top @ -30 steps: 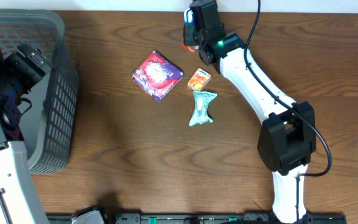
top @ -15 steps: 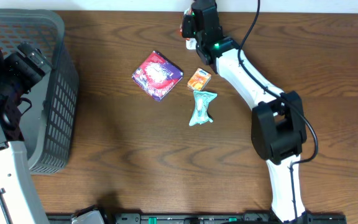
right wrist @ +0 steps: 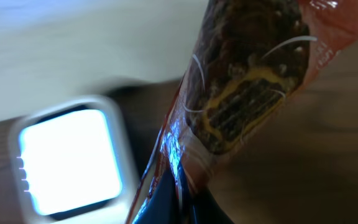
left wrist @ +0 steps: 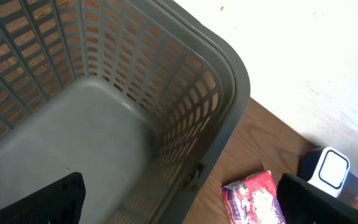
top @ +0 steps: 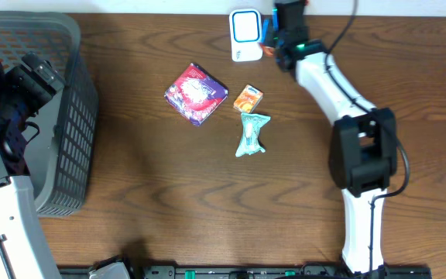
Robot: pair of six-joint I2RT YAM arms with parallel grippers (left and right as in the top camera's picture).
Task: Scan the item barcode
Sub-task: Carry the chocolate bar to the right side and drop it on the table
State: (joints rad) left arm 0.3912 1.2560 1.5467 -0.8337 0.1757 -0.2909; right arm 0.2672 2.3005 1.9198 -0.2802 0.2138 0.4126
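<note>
Right wrist view: the right gripper, jaws pressed together, pinches a crinkly red-orange foil snack packet by its lower end, its long axis running up and away. The white box scanner with glowing window sits just beside it, toward the left arm's side.

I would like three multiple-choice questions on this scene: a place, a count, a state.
1. Where on the table is the scanner? A. near edge B. middle C. far edge, beside the right gripper
2. How many items lie loose on the table? A. one B. three C. six
3. The right gripper is: A. shut on a snack packet B. open, empty C. out of view
Answers: C, the overhead view shows it there; B, purple packet, orange box, teal packet; A, the wrist view shows the snack packet clamped.
</note>
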